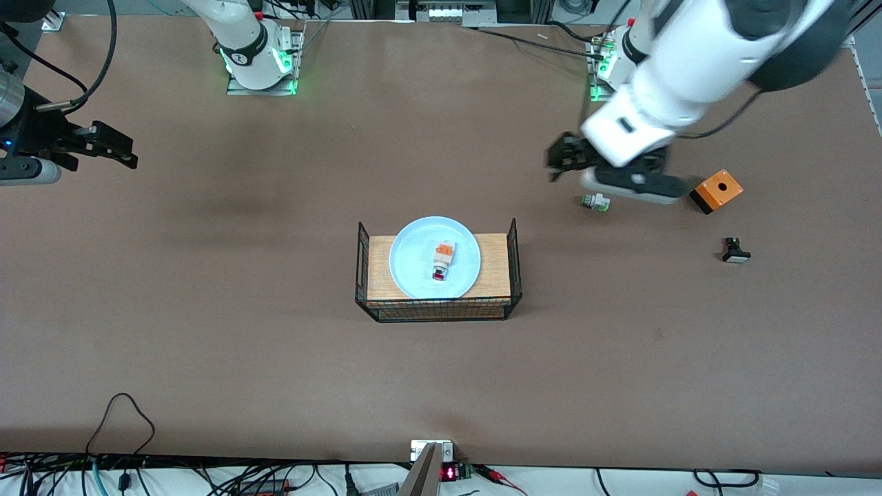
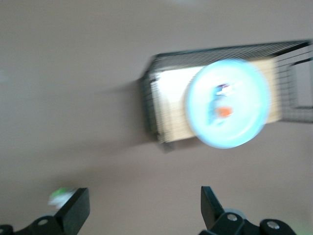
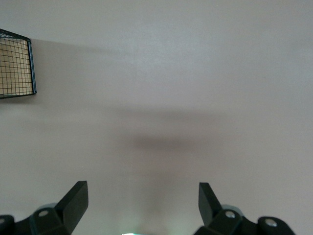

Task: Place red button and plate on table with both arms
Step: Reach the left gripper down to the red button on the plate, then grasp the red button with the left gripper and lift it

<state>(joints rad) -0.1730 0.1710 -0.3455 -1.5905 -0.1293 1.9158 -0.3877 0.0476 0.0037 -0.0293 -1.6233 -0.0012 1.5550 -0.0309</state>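
The pale blue plate (image 1: 434, 257) lies in the wire-sided wooden tray (image 1: 437, 301) at the table's middle, with the red button (image 1: 443, 260) lying on it. Both also show in the left wrist view, the plate (image 2: 244, 122) with the button (image 2: 222, 104) on it. My left gripper (image 1: 563, 160) is open and empty in the air over bare table (image 1: 275, 358), toward the left arm's end of the tray; its own view shows it open (image 2: 144, 208). My right gripper (image 1: 114, 148) is open and empty, high over the table at the right arm's end (image 3: 143, 204).
A white part with a green tip (image 1: 595, 202) lies on the table under the left arm. An orange box with a hole (image 1: 717, 191) and a small black part (image 1: 735, 251) lie toward the left arm's end. Cables run along the table's near edge.
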